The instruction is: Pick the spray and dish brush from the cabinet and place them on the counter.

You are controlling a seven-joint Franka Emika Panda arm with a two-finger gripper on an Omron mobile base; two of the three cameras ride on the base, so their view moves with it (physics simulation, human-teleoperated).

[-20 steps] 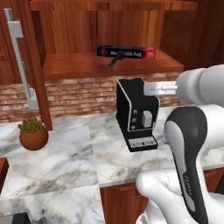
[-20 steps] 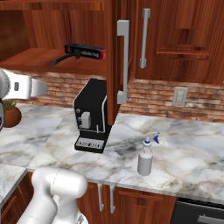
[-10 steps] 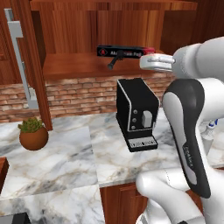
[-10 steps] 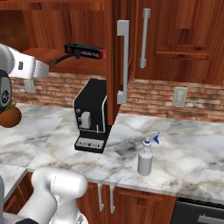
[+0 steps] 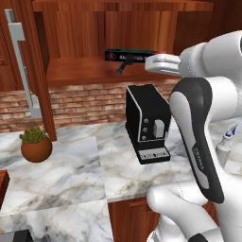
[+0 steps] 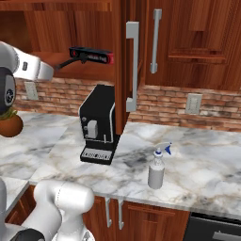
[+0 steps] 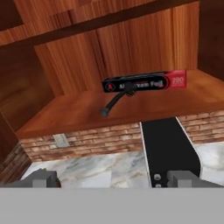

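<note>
The spray (image 6: 157,168) stands upright on the marble counter (image 6: 207,160), right of the coffee machine; in the left base view the spray (image 5: 227,144) peeks out from behind my arm. The dish brush (image 7: 116,103) lies on the shelf of the open cabinet (image 7: 65,113), leaning against a black-and-red foil box (image 7: 144,83). The brush (image 5: 124,66) and box also show from the base. My gripper (image 7: 111,179) is open, fingers wide apart and empty, level with the shelf edge and a short way in front of the brush. The hand (image 5: 160,64) hovers above the coffee machine.
A black coffee machine (image 5: 147,120) stands on the counter right under the shelf. A potted plant (image 5: 35,146) sits at the left. Open cabinet doors with grey bar handles (image 5: 21,66) (image 6: 132,66) flank the shelf. A brick backsplash runs behind.
My arm has risen from in front of the coffee machine to shelf height and swung toward the brush. The gripper stays open. Spray, brush and box have not moved.
</note>
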